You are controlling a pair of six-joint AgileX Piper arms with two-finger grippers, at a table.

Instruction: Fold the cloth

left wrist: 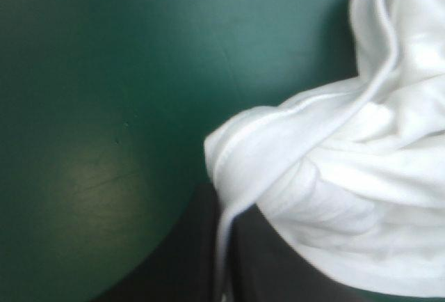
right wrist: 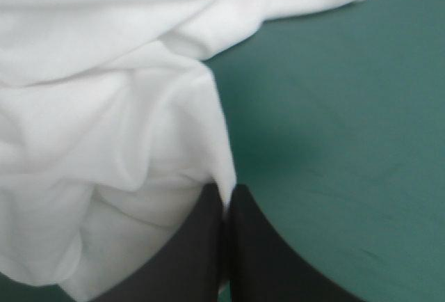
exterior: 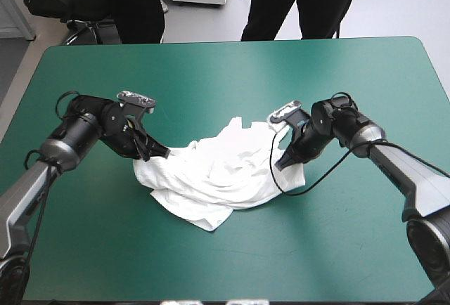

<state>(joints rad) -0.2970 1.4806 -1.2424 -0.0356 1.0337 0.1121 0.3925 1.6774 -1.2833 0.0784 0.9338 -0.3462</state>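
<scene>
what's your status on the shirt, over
Left gripper shut on the T-shirt, right gripper too. T-shirt crumpled on the teal-green cover, not folded. Nothing in the way.

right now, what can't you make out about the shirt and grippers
High view: the T-shirt is crumpled; folds hide its collar and sleeves.
Left wrist view: cloth is pinched between the left gripper's fingertips; which part is unclear.
Right wrist view: the T-shirt runs off the picture; which part the right gripper pinches is unclear.

Were black & rounded at wrist joints (exterior: 90,124), silver-grey along lower links (exterior: 416,178). Ended in L pincer (exterior: 162,153) & R pincer (exterior: 280,164), each w/ two broad black fin-shaped fingers (right wrist: 196,253).
</scene>
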